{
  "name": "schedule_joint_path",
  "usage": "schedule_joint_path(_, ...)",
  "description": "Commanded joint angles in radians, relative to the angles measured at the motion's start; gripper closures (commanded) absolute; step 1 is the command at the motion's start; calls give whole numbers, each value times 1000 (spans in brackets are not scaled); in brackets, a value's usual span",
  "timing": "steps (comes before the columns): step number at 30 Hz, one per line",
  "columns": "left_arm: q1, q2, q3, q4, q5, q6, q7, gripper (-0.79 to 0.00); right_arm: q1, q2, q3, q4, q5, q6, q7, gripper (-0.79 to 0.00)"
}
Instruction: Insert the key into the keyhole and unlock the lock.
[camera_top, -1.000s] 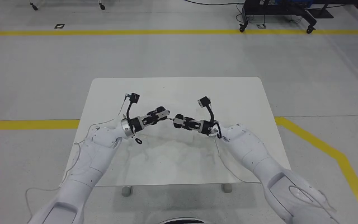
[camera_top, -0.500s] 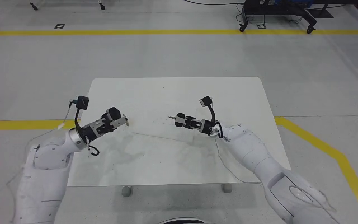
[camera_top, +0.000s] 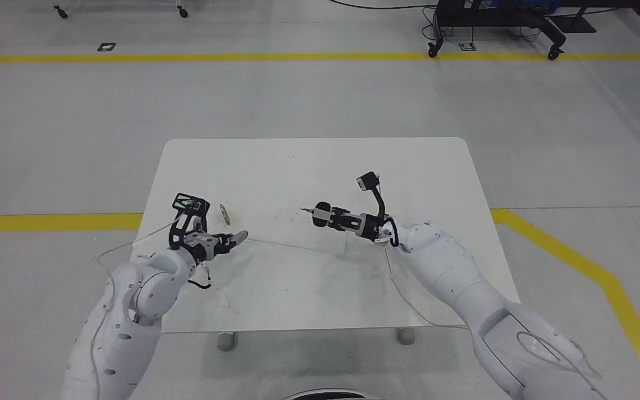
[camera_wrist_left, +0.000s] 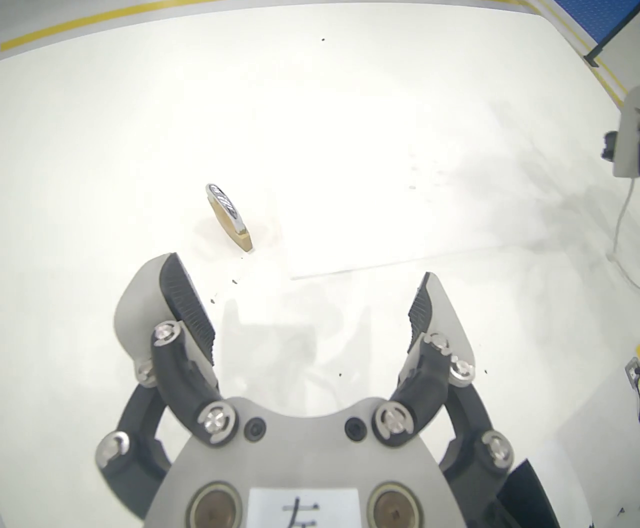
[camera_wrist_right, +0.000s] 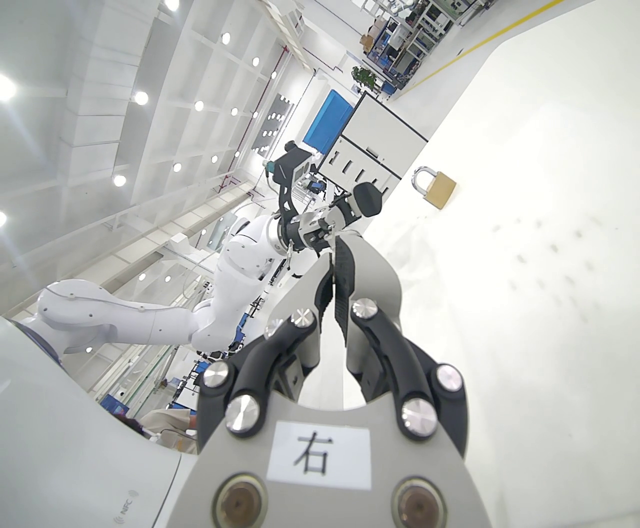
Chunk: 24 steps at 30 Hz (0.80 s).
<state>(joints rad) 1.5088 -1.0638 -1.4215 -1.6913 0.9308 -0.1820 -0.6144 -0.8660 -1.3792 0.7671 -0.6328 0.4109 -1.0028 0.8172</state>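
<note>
A small brass padlock (camera_top: 226, 212) with a silver shackle rests on the white table (camera_top: 420, 170) toward its left side, touching neither gripper. My left gripper (camera_top: 238, 240) is just in front of it, open and empty; in the left wrist view the padlock (camera_wrist_left: 227, 215) lies a short way beyond the spread fingers (camera_wrist_left: 187, 300). My right gripper (camera_top: 318, 212) hovers near the table's middle, shut on the key, whose thin tip (camera_top: 304, 209) points left. In the right wrist view the padlock (camera_wrist_right: 435, 186) lies ahead of the closed right gripper (camera_wrist_right: 334, 252), and the pads hide the key.
The table's left edge is close to the padlock. A faint straight seam (camera_wrist_left: 400, 260) crosses the tabletop between the arms. The other arm's wrist camera bracket (camera_wrist_left: 625, 145) shows far off in the left wrist view.
The left gripper pulled away leftward from the right gripper with the padlock, set it on the table, opened and drew back toward the front. The right arm stayed still.
</note>
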Motion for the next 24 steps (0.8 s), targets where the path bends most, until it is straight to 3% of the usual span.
schedule_joint_path(1, -23, -4, 22, 17, -1, 34, -7, -650, 0, 0, 0, 0, 0, 0, 0, 0)
schedule_joint_path(10, -107, -20, 78, 87, -9, 119, -11, -388, 0, 0, 0, 0, 0, 0, 0, 0)
schedule_joint_path(24, -161, -39, 127, 147, 54, 290, 4, -382, 0, 0, 0, 0, 0, 0, 0, 0)
